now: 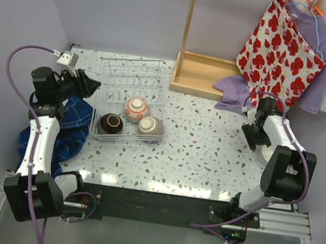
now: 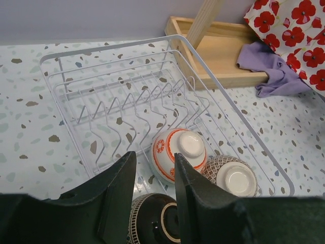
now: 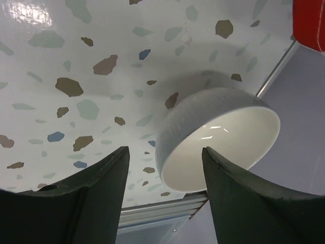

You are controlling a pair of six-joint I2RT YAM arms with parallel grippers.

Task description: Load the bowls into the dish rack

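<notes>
The table (image 1: pixel 207 152) has a white top with grey and brown speckles, and plain lavender walls (image 1: pixel 124 7) close it on three sides. At the far edge stands a shallow wooden box (image 1: pixel 201 74) with an upright wooden post (image 1: pixel 189 22). A purple cloth (image 1: pixel 232 94) lies against the box, and a bag with red poppies (image 1: pixel 277 50) hangs above. A blue checked cloth (image 1: pixel 69 122) lies under the left arm.

The dish rack (image 1: pixel 132 72) stands at the far left. Its near end holds a red-patterned bowl (image 2: pixel 177 151), a net-patterned bowl (image 2: pixel 231 175) and a dark brown bowl (image 2: pixel 155 221).

The left gripper (image 2: pixel 153 160) hovers at the rack's left edge, half open and holding nothing. The right gripper (image 3: pixel 165 152) is wide apart around a white bowl (image 3: pixel 218 134), which lies tilted near the table's right edge. The left finger does not touch it.
</notes>
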